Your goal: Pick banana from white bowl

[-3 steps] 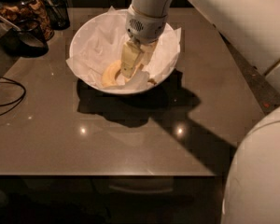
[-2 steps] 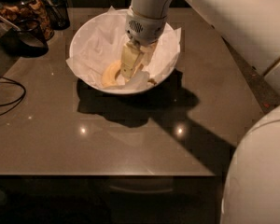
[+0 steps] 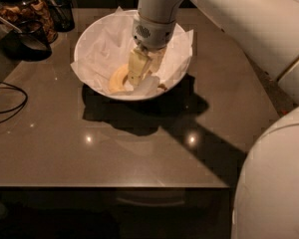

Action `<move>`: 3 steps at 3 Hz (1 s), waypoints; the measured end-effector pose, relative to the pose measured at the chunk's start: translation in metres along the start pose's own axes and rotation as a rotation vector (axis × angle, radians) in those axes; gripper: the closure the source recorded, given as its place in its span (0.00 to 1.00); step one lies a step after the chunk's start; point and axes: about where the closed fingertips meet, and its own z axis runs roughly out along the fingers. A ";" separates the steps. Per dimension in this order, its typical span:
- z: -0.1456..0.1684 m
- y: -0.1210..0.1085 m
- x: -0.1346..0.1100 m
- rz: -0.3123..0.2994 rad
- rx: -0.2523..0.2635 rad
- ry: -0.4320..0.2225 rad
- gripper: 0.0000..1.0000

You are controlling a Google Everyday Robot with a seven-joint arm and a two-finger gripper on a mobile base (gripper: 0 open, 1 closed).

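Change: the arm and gripper have moved slightly down; gripper (image 3: 138, 76) stays low inside white bowl (image 3: 83, 32).
Contact: it is touching or just beside banana (image 3: 118, 79).
Grip: I cannot tell.
Position: banana lies on crinkled paper (image 3: 102, 54), front of bowl, at the gripper's left in my view.

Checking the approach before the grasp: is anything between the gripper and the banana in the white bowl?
Nothing visible stands between them. The gripper is down inside the white bowl, right beside the banana. Only the crinkled paper lining the bowl lies under and around them. Whether gripper and banana touch cannot be told.
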 end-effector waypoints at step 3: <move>0.024 -0.008 -0.004 -0.002 -0.023 0.038 0.46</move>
